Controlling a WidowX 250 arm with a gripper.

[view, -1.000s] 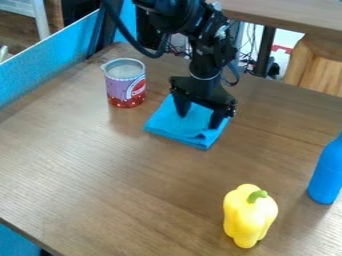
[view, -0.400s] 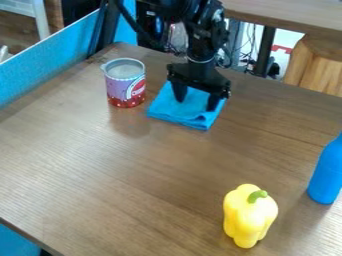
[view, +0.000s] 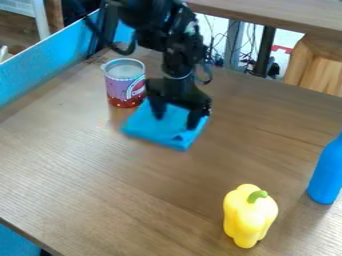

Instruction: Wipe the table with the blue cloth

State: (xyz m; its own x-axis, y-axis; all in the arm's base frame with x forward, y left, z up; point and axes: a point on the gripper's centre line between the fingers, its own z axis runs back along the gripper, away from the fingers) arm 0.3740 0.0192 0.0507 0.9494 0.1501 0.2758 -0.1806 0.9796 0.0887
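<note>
Looking down at the brown wooden table (view: pixel 100 175), we see the wood grain on its top and a soft shine on its left part. The black gripper (view: pixel 176 121) hangs from the arm (view: pixel 177 57) over the far part of this table, its two fingers (view: pixel 158 108) well apart. They point down onto the blue cloth (view: pixel 148 128), which lies folded below them; we cannot tell if they have hold of any of its fabric. Close to the cloth, on its left in our view, stands the purple and red can (view: pixel 125 90) with its grey top, upright. Much nearer to us we find the yellow pepper (view: pixel 248 215) (its green stem is turned to the upper right), and to the right of it the blue bottle (view: pixel 326 172), which is cut by the edge of the view. Along the left side of the table runs a blue panel (view: pixel 40 70). In the room behind, we notice another wooden surface (view: pixel 287 15), a black post (view: pixel 264 52), some thin cables (view: pixel 247 42), and a light wooden stool (view: pixel 319 70) at the right.
</note>
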